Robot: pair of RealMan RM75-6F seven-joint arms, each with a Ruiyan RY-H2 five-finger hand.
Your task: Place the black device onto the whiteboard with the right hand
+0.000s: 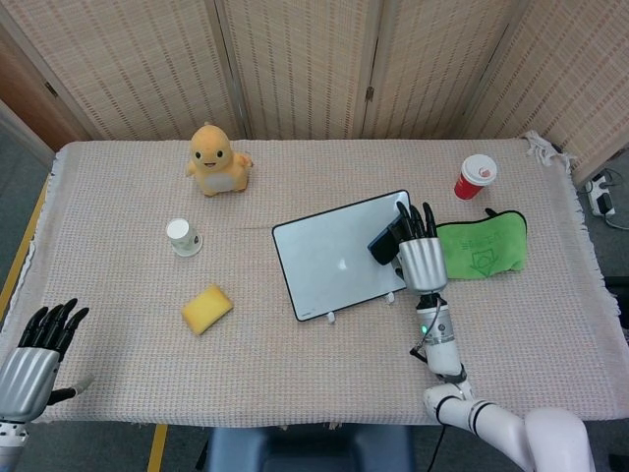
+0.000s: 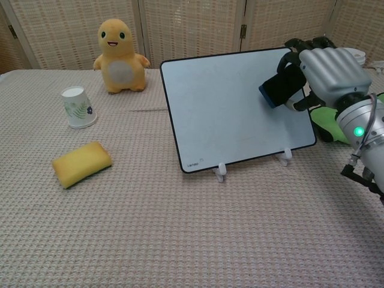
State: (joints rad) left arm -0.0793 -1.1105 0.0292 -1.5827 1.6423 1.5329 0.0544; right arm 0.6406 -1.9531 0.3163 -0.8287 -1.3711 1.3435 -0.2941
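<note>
1. Black and slab-shaped, with a blue edge showing in the chest view, the device (image 2: 278, 87) sat in my right hand (image 2: 327, 75), up against the right part of the whiteboard (image 2: 228, 108).
2. I read its long axis as tilted, with the lower end toward the middle of the board and the upper end toward the board's top right corner; in the head view (image 1: 383, 242) it lay the same slanted way over the board's right edge.
3. I could not tell whether the device actually touched the board face or sat just off it.
4. Small writing sat near the whiteboard's lower left corner, too small for me to read.
5. My right hand pinched the device between the thumb below and the fingers (image 2: 300, 44) curled over its top.
6. My left hand (image 1: 37, 354) showed only in the head view, at the near left corner of the desk (image 1: 324, 364), fingers spread and holding nothing.
7. The whiteboard leaned back on two small white feet (image 2: 221, 170).
8. Elsewhere on the desk I saw a yellow plush toy (image 2: 120, 55), a paper cup (image 2: 78, 107), a yellow sponge (image 2: 81, 162), a green cloth (image 1: 482, 247) and a red cup (image 1: 476, 177).
</note>
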